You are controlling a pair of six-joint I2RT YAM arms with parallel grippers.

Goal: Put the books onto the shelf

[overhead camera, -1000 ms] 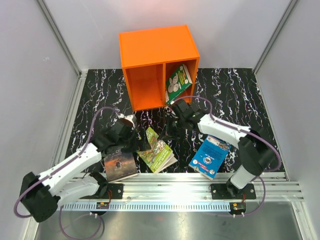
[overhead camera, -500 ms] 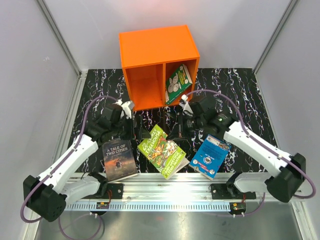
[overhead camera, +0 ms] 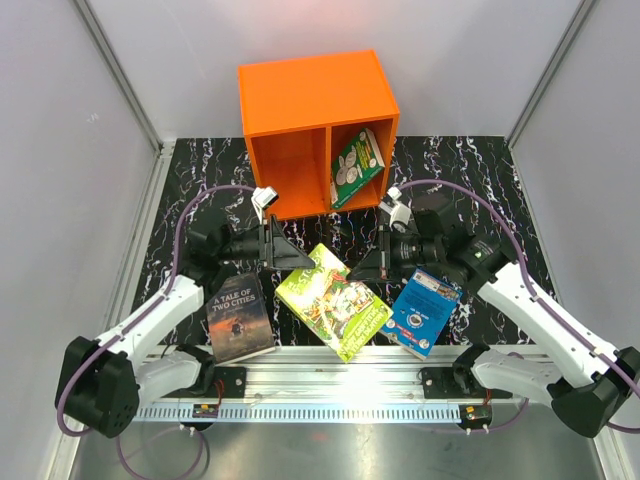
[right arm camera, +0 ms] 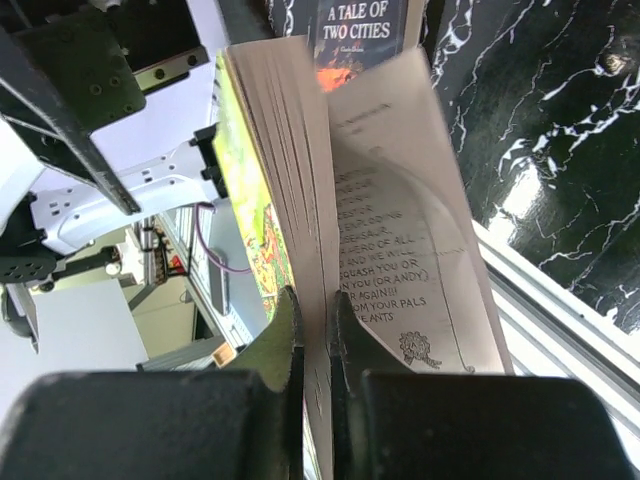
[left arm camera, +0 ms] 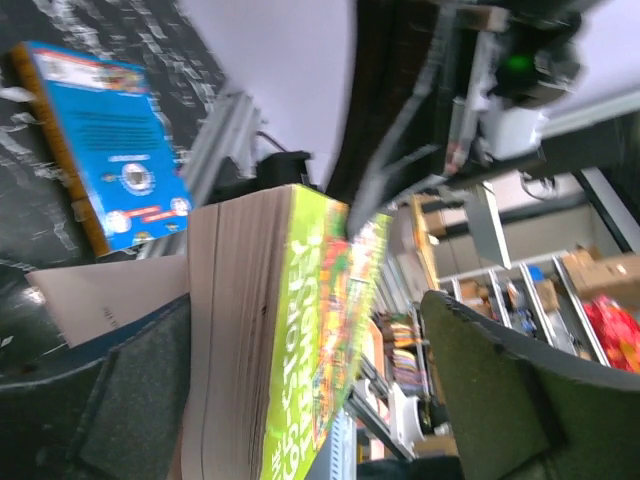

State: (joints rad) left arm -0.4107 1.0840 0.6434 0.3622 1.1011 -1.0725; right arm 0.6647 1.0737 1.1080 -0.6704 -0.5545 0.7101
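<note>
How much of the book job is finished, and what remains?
Done: one green book leans in the orange shelf, right compartment. In hand: the right gripper pinches pages of the second green book; the left gripper is open around it. Left: the brown book and the blue book on the table.

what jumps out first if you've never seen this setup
The bright orange shelf at the back grabs the eye, with one green book leaning in its right compartment. In front of it, a lime-green illustrated book sits between the two arms: the right gripper pinches some of its pages, and the left gripper is open around it.
</note>
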